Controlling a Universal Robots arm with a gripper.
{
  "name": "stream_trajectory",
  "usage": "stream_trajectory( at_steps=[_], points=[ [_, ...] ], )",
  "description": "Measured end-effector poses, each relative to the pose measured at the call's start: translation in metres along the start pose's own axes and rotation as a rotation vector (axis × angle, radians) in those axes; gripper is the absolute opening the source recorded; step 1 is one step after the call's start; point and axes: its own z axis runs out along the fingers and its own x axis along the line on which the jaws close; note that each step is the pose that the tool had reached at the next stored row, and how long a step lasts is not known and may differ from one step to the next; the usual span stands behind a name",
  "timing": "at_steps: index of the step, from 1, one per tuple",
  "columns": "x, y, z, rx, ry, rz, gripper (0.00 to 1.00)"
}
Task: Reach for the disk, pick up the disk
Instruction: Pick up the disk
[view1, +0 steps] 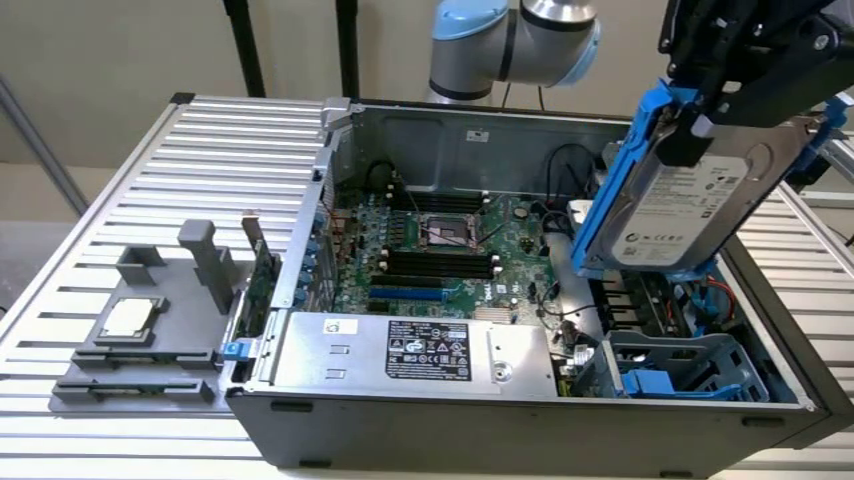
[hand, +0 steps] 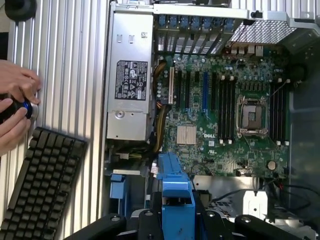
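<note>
The disk (view1: 681, 205), a silver-grey hard drive with a white label and bright blue rails, hangs tilted in the air above the open computer case (view1: 534, 430), at the exterior view's right. My black gripper (view1: 727, 95) is shut on its upper end, fingers on either side of the blue rail. In the wrist view the blue rail of the disk (hand: 175, 187) runs edge-on between my fingers (hand: 147, 220), with the motherboard (hand: 225, 115) far below it.
Inside the case lie the motherboard, a silver power supply box with a black label (view1: 414, 350) and a blue drive cage (view1: 681, 370). A grey fixture holding a small silver chip (view1: 130, 318) stands on the slatted table. A keyboard (hand: 40, 185) and a person's hands (hand: 15, 107) lie beside the case.
</note>
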Motion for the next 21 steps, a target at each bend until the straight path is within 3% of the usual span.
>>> stream_trajectory(
  at_steps=[14,21],
  points=[
    [0.039,-0.0305,-0.0022,0.0,0.0,0.0,0.33],
    [0.053,-0.0384,-0.0028,0.0,-0.0011,0.0,0.33]
  ],
)
